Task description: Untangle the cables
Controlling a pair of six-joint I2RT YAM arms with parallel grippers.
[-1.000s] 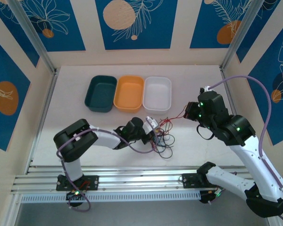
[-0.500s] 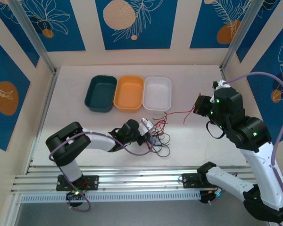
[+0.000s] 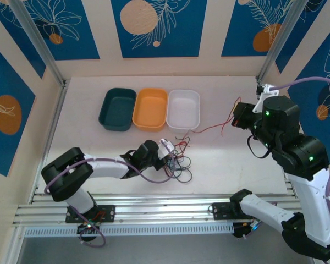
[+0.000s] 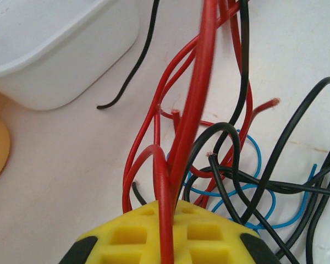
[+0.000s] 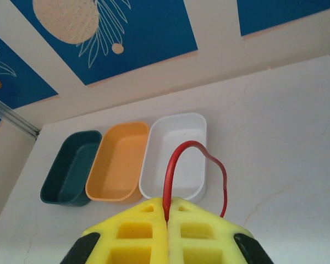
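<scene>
The cables (image 3: 180,164) lie as a loose tangle of red, black and blue strands on the table in front of the bins. My left gripper (image 3: 169,149) sits at the tangle's left edge, shut on a red cable (image 4: 166,220) that runs up between its yellow fingers (image 4: 209,236). Black cables (image 4: 275,165) and blue cables (image 4: 253,157) loop just beyond it. My right gripper (image 3: 236,116) is raised at the right, shut on the end of one red cable (image 3: 209,128). That strand stretches from the tangle to it and arcs out of its jaws (image 5: 193,145).
Three empty bins stand in a row at the back: dark green (image 3: 117,109), orange (image 3: 150,108) and white (image 3: 183,108). The white bin (image 4: 60,49) is close to the left gripper. Walls enclose the table; a rail (image 3: 154,212) runs along the near edge.
My right gripper has moved right and toward the back, drawing the red cable out longer from the tangle. The left gripper and the tangle have shifted slightly left.
</scene>
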